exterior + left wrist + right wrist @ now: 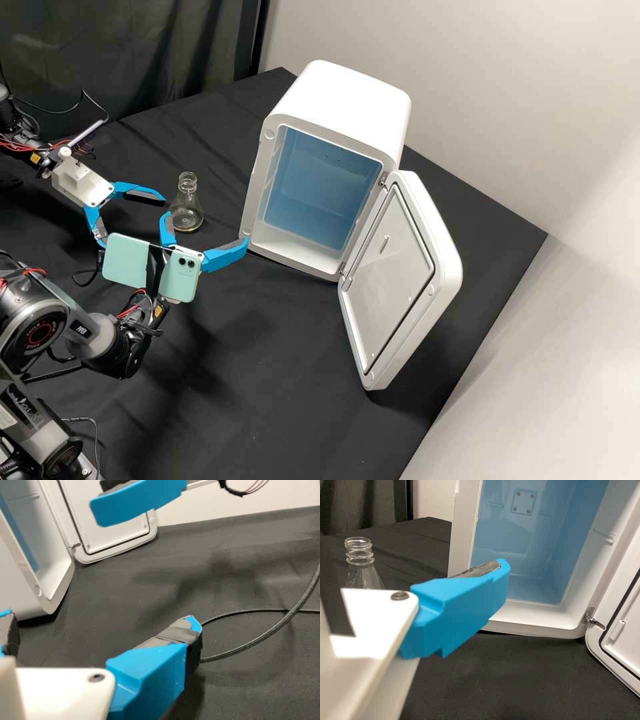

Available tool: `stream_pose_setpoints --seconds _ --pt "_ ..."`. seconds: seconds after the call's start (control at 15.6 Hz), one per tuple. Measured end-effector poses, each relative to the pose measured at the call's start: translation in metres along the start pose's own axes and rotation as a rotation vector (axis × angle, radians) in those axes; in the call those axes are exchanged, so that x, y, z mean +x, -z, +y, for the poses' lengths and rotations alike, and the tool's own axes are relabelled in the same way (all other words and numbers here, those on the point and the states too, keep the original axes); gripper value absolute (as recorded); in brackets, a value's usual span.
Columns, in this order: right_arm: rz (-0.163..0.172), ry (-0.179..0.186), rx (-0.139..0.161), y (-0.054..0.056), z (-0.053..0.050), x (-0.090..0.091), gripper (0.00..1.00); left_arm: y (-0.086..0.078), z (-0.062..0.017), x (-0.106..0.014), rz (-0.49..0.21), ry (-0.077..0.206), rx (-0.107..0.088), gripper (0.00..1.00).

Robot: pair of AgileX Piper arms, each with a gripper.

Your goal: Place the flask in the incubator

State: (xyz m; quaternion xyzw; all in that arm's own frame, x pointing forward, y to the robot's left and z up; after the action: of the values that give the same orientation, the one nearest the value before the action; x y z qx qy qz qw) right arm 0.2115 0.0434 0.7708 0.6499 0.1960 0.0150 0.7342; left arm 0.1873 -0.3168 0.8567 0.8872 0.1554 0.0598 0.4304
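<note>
Black cloth covers the laboratory bench [267, 373], with a dark curtain [133, 47] behind its far left and a pale wall [507, 100] to the right. At the far left, the left gripper [130, 219] hangs low over the cloth, its two blue fingers spread wide and holding nothing. Nearer the viewer and a little to the right, the right gripper [204, 231] carries a mint-green smartphone [150, 267] on its wrist. Its jaws are also wide apart and empty, with one fingertip close to the incubator's lower left corner. A clear glass Erlenmeyer flask [187, 203] stands upright on the cloth, just beyond the right gripper's fingers and just left of the incubator, apart from both grippers. Right of the flask stands the white incubator [347, 93], its pale blue inside showing. The incubator door [400, 280] is hinged on the right and swung fully open toward the near right. A thin black cable [260, 630] lies on the cloth near the left gripper.
</note>
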Motion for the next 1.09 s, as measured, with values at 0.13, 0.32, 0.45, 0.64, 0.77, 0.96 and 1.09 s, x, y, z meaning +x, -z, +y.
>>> stream_pose_setpoints --seconds 0.13,0.32,0.45,0.64,0.77,0.96,1.09 --pt "0.000 0.000 0.000 0.000 0.000 0.000 1.00 -0.001 0.0011 0.001 -0.006 -0.003 0.004 1.00" --pt "0.000 0.000 0.000 0.000 0.000 0.000 1.00 -0.001 0.0007 0.001 -0.005 0.001 0.004 1.00" --pt "0.001 0.000 0.000 0.000 0.000 0.000 1.00 0.001 0.0007 0.001 0.001 0.000 0.003 1.00" --pt "0.004 0.003 -0.003 0.001 -0.001 0.000 1.00 0.007 0.0041 0.003 0.024 -0.015 -0.004 1.00" --pt "0.004 0.003 -0.005 0.001 -0.001 0.000 1.00 0.017 0.0057 0.009 0.070 -0.027 -0.023 1.00" --pt "0.005 0.003 -0.005 0.001 -0.001 0.000 1.00 0.028 0.0020 0.012 0.110 -0.016 -0.045 1.00" --pt "0.009 0.011 -0.004 0.002 -0.003 0.000 1.00 0.030 -0.0004 0.012 0.118 -0.004 -0.044 1.00"
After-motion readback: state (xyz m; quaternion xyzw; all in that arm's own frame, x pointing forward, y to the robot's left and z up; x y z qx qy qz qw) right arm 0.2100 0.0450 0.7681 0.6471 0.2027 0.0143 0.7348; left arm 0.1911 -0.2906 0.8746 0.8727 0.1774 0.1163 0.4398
